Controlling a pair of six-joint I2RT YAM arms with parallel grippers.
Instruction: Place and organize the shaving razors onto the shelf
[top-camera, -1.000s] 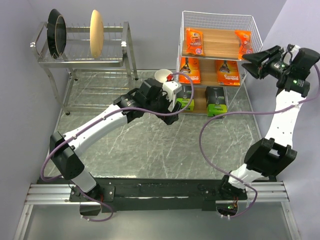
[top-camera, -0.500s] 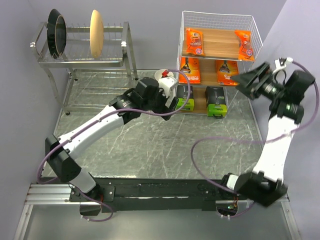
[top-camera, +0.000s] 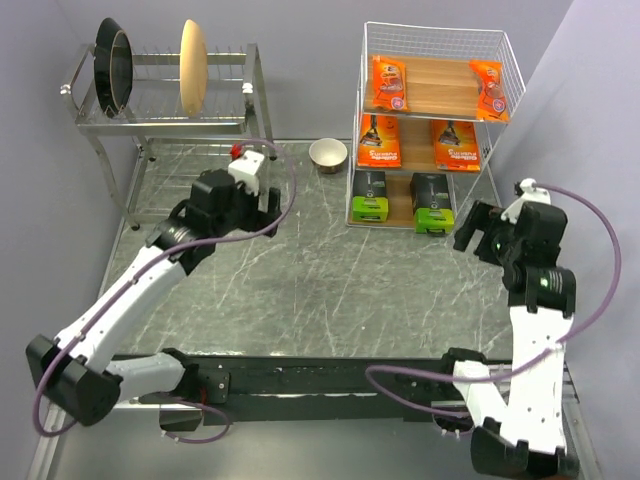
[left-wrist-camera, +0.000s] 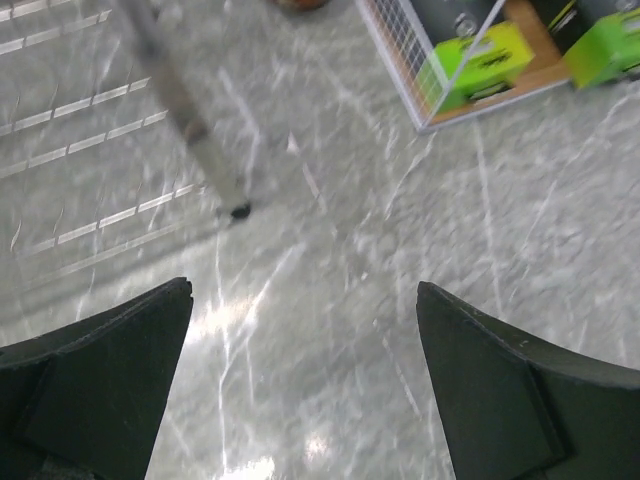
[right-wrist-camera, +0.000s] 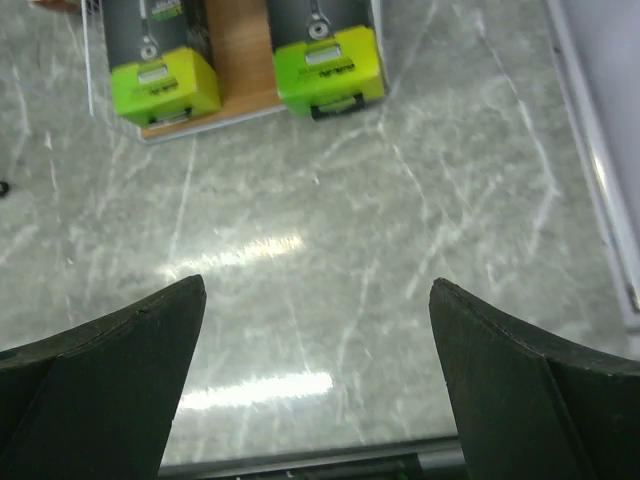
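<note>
The shelf (top-camera: 437, 28) stands at the back right with all six razor packs on it. Two narrow orange blister packs (top-camera: 391, 82) lie on its top board. Two flat orange cards (top-camera: 455, 145) sit on the middle board. Two dark grey boxes with lime-green ends (top-camera: 370, 194) sit on the bottom board; they also show in the left wrist view (left-wrist-camera: 478, 65) and the right wrist view (right-wrist-camera: 328, 65). My left gripper (top-camera: 268, 198) (left-wrist-camera: 305, 330) is open and empty over the table, left of the shelf. My right gripper (top-camera: 474, 228) (right-wrist-camera: 318, 330) is open and empty, well above the table at the shelf's right front.
A steel dish rack (top-camera: 170, 122) with plates stands at the back left; one of its legs (left-wrist-camera: 180, 100) is close ahead of my left gripper. A white bowl (top-camera: 328, 153) sits on the table just left of the shelf. A purple wall runs along the right.
Both arms have drawn back from the shelf. The left gripper moved left toward the dish rack. The right gripper came down from beside the top board but is still well above the table.
</note>
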